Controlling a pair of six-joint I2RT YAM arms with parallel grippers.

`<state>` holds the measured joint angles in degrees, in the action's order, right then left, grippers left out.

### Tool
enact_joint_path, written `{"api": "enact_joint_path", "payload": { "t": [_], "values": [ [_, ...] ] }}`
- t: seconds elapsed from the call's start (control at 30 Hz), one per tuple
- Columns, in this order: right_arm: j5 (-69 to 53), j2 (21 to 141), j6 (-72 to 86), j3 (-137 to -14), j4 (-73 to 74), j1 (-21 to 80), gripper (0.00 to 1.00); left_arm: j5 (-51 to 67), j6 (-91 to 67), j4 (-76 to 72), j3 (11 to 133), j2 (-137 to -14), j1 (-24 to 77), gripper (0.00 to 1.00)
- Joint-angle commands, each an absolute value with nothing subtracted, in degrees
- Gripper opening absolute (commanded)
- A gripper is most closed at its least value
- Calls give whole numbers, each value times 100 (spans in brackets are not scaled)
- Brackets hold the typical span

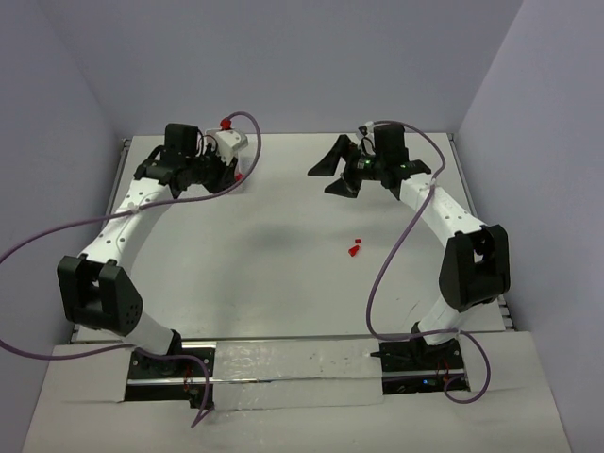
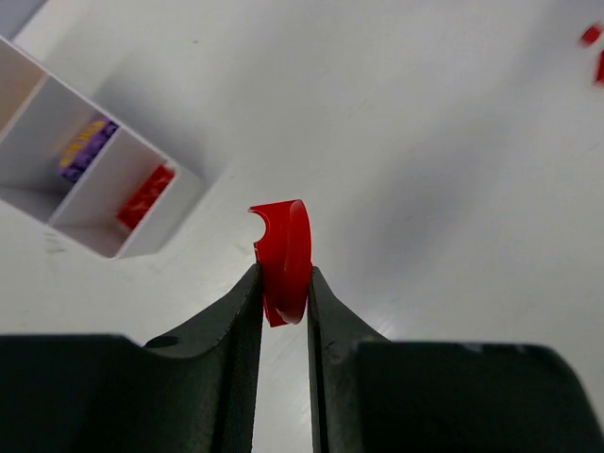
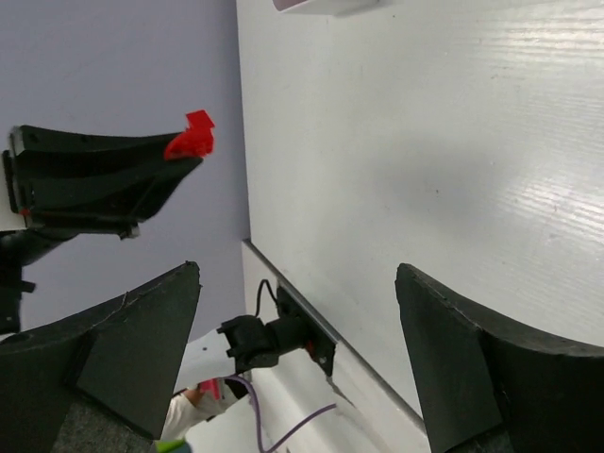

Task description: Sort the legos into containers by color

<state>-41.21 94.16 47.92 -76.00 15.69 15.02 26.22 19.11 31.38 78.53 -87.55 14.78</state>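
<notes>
My left pincer (image 2: 285, 283) pinches a curved red lego (image 2: 283, 247) by its lower rim, near the white tray (image 2: 165, 222) — so shallow a hold, it could slip and roll. My right pincer (image 3: 297, 274) gapes, empty.

White arm links (image 1: 118, 236), black joints (image 1: 99, 293), purple cables (image 1: 371, 307).

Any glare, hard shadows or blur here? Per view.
Top external: even light, soft arm shadows on the table, no glare. Left wrist: red curved lego sharp, tray slightly softer. Right wrist: own fingers dark and a little soft, faint shadow on the table.
</notes>
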Motion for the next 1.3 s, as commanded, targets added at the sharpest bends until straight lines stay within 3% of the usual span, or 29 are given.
{"api": "enact_joint_path", "payload": {
  "t": [0.0,0.23,0.4,0.6,1.27],
  "values": [
    [-4096,9159,4341,-7911,1804,1485,91,1945,3863,4139,8649,-9046,1406,2],
    [-4105,9074,4219,-7875,1831,1459,91,1409,5109,3625,8719,-9554,1322,0],
    [-4087,9053,4127,-7936,1916,1392,92,1477,5545,4357,9636,-10272,1257,0],
    [-4145,9067,4148,-7875,1846,1377,92,1506,5677,4283,10161,-10823,1169,6],
    [-4184,9041,4102,-7778,1819,1312,93,1389,5736,4096,10843,-11891,1055,10]
  ]
}}
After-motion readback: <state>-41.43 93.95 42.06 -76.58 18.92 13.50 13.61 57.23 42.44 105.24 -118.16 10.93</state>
